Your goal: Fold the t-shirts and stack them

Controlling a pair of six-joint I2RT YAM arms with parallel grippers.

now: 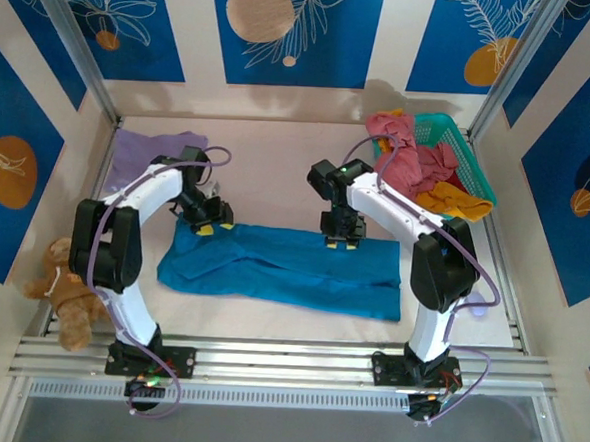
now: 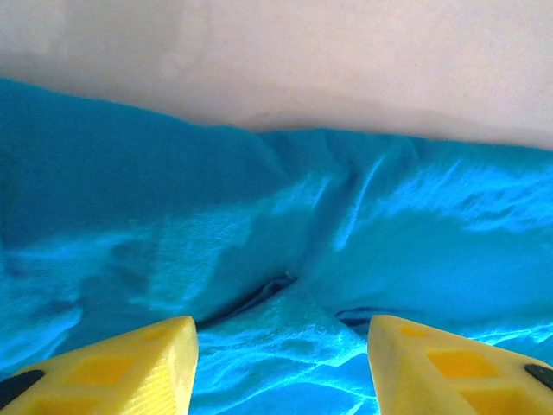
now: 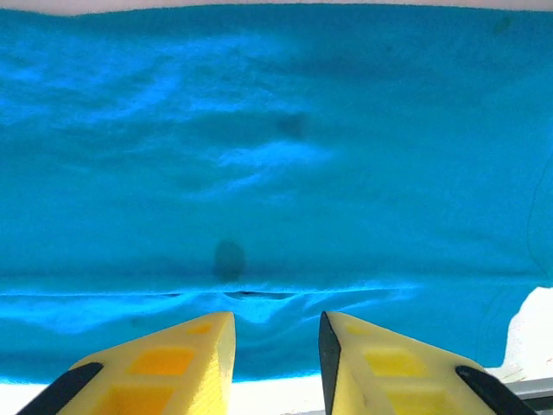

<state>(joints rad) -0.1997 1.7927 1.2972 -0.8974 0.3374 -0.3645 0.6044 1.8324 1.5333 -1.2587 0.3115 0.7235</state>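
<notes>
A teal-blue t-shirt point(image 1: 282, 268) lies folded into a long band across the middle of the table. My left gripper point(image 1: 207, 226) hovers over its far left corner, and its yellow fingers stand wide apart above a wrinkled ridge of the cloth point(image 2: 285, 216), holding nothing. My right gripper point(image 1: 339, 241) is over the shirt's far edge right of the middle. Its fingers are a little apart, and the cloth point(image 3: 276, 130) and a strip of table show through the gap. A lavender t-shirt point(image 1: 149, 152) lies at the back left. Rose-pink point(image 1: 409, 153) and orange point(image 1: 455, 201) t-shirts spill from the basket.
A turquoise mesh basket point(image 1: 465, 146) stands at the back right corner. A brown teddy bear point(image 1: 65, 292) lies beyond the table's left edge. Bare table point(image 1: 278, 170) stretches behind the teal shirt between the two arms.
</notes>
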